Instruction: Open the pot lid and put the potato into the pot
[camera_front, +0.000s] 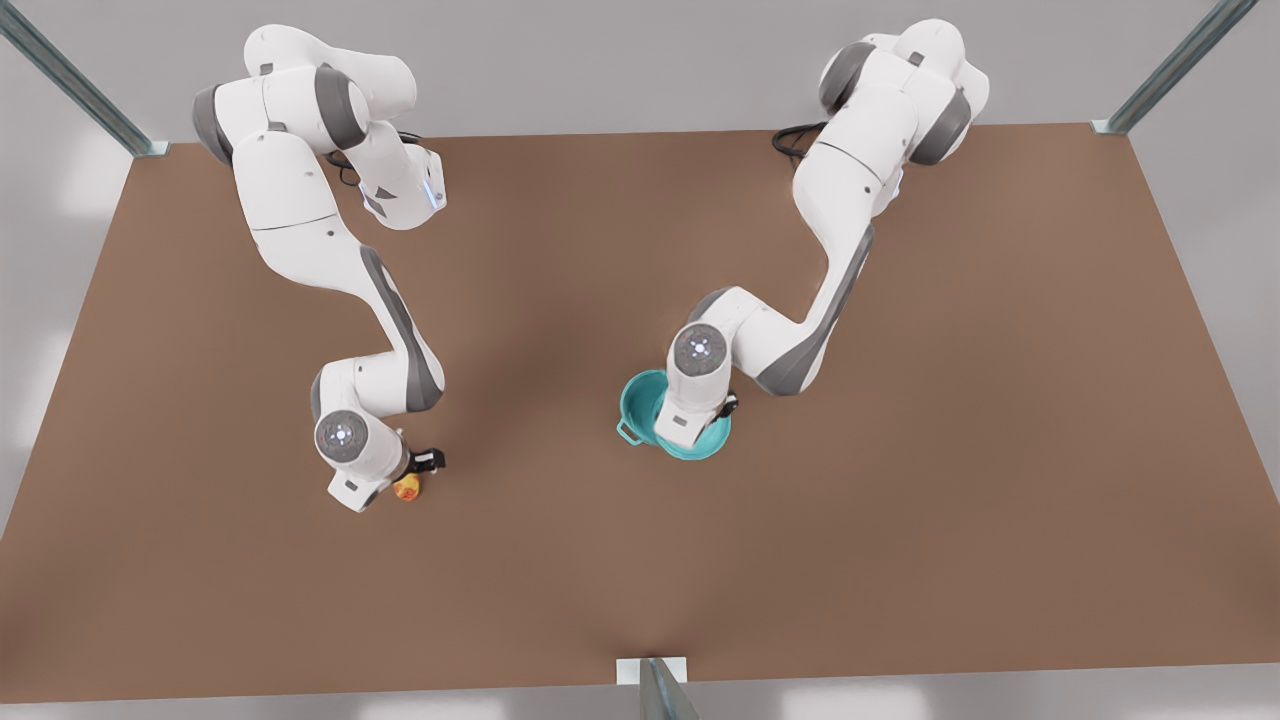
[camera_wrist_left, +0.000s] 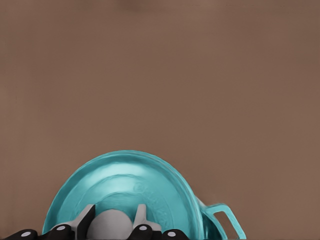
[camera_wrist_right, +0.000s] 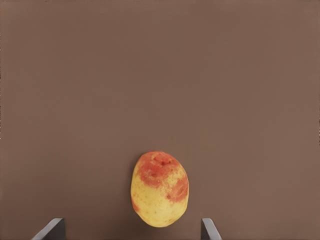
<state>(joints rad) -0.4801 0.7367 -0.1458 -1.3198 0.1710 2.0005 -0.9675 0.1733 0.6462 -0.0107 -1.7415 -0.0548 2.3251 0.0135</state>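
Observation:
The teal pot lid (camera_wrist_left: 125, 180) covers only part of the pot, and its white knob (camera_wrist_left: 111, 225) sits between the fingers of my left gripper (camera_wrist_left: 116, 207), which is shut on it. One loop handle of the pot (camera_wrist_left: 222, 220) sticks out beside the lid. In the front view this gripper (camera_front: 697, 432) hangs over the pot (camera_front: 640, 400), right of centre. I cannot tell whether the lid rests on the rim or is raised. The potato (camera_wrist_right: 160, 189), yellow with red blotches, lies on the table between the open fingers of my right gripper (camera_wrist_right: 131, 222), which hovers over the potato (camera_front: 407, 488) at the front view's left.
The brown table (camera_front: 900, 500) stretches bare on all sides of the pot and potato. Metal frame posts (camera_front: 655, 690) stand at its corners and at the middle of the near edge.

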